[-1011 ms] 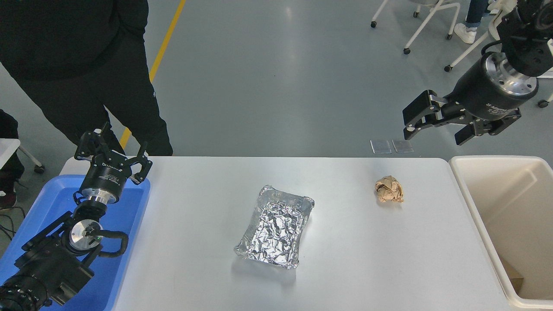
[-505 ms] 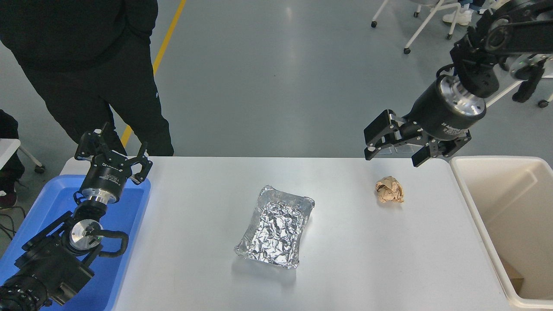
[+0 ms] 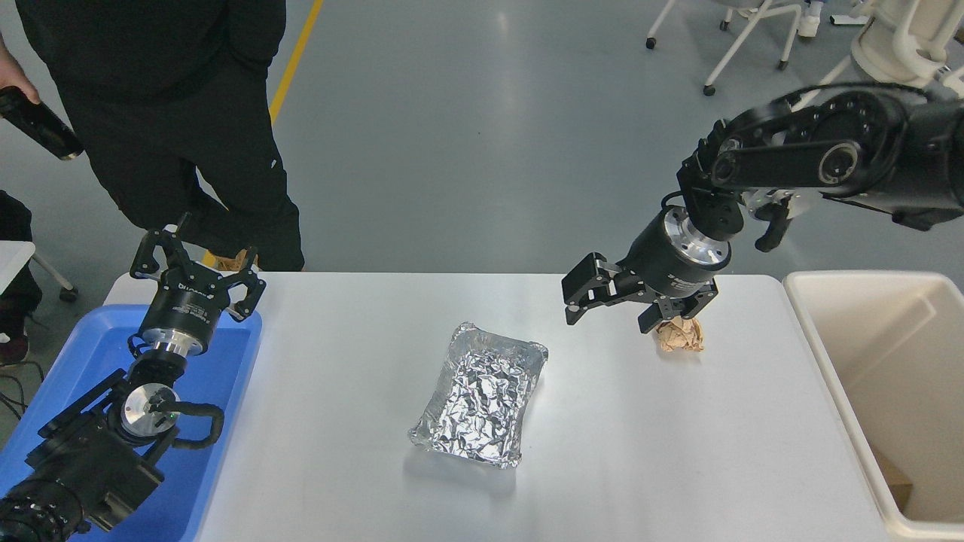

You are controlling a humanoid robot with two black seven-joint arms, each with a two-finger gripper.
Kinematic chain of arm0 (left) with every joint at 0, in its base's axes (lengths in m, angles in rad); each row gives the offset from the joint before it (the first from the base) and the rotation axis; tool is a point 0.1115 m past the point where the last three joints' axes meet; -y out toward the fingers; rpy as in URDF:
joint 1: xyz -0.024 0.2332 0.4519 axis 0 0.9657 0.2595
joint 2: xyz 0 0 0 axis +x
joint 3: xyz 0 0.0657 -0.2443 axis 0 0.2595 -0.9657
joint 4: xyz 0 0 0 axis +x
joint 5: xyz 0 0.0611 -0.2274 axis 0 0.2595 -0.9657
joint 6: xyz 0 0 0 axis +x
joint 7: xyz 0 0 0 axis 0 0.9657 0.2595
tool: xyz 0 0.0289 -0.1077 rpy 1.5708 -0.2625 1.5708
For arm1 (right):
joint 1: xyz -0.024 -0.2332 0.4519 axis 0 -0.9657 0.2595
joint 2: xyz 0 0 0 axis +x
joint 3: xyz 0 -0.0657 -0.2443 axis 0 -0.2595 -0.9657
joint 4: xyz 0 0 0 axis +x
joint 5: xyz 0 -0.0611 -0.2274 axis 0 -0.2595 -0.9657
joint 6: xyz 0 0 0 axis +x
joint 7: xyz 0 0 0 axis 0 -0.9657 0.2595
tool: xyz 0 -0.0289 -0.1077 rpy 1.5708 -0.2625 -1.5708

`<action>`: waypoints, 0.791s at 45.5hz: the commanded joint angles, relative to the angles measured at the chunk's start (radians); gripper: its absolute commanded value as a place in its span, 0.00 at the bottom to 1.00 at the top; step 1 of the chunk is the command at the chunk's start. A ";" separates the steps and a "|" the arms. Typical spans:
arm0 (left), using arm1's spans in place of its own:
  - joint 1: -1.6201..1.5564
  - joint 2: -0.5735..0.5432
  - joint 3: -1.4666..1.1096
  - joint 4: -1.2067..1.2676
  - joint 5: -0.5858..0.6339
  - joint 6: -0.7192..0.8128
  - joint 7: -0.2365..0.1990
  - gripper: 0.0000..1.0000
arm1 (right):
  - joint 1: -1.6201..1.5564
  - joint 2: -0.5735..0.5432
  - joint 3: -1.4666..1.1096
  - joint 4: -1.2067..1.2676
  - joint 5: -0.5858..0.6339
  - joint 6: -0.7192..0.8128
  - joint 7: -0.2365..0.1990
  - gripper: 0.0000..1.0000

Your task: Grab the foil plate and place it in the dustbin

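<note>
The shiny crinkled foil plate (image 3: 482,394) lies near the middle of the white table (image 3: 339,406), long side running toward me. The cream dustbin (image 3: 896,391) stands at the table's right end. My right gripper (image 3: 611,312) is open and empty, above the table's far side, right of and beyond the plate. My left gripper (image 3: 197,263) is open and parked over the blue tray at the lower left.
A crumpled brown paper ball (image 3: 680,335) sits just right of my right gripper, partly behind it. A shallow blue tray (image 3: 226,361) lies at the table's left end. A person in black (image 3: 166,113) stands at the far left. White chair legs (image 3: 723,45) show at the back right.
My right arm has swung down and left from above the dustbin's far corner to over the table, past the paper ball. The plate and left arm have not moved.
</note>
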 commanded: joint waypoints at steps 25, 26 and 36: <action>0.000 0.000 0.000 0.000 0.000 -0.001 0.000 0.99 | -0.508 0.152 0.236 -0.368 0.007 -0.187 0.000 1.00; 0.000 0.000 0.000 0.000 -0.001 -0.001 0.000 0.99 | -0.519 0.152 0.236 -0.372 0.007 -0.194 0.000 1.00; 0.000 0.000 0.000 0.000 0.000 -0.001 0.000 0.99 | -0.588 0.152 0.253 -0.415 0.007 -0.245 0.000 1.00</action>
